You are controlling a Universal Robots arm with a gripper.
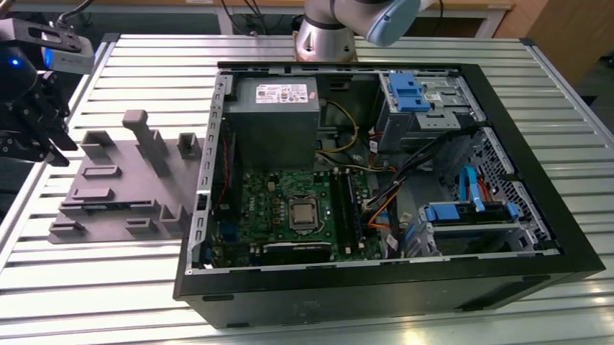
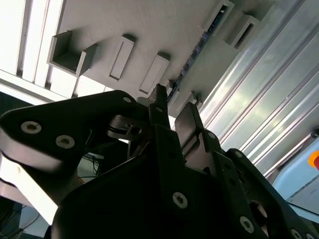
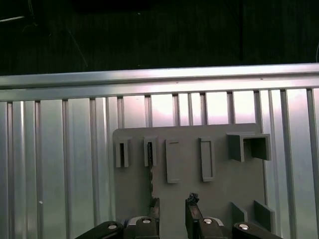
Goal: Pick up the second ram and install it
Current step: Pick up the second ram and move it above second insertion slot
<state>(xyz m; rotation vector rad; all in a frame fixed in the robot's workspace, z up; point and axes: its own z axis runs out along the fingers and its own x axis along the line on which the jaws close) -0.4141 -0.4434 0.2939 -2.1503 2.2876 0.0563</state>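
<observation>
Exterior view took in the open computer case (image 1: 384,187), well apart from the pincer (image 1: 48,147), which hung fingers-down at the bench (image 1: 115,287) edge beside the grey fixture (image 1: 125,187). Both wrist views caught the jaws parted and empty. The second ram (image 3: 150,172) stood on edge in a fixture slot just ahead of one fingertip, a thin dark strip.

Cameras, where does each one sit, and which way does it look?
Exterior view: off the arm, looking down on the slatted table, open computer case and grey fixture; the arm and gripper show.
First wrist view: on the wrist, looking past the open gripper onto the fixture.
Second wrist view: on the wrist, close behind the gripper, looking along it at the fixture.
Shared: all three see fixture and table.
</observation>
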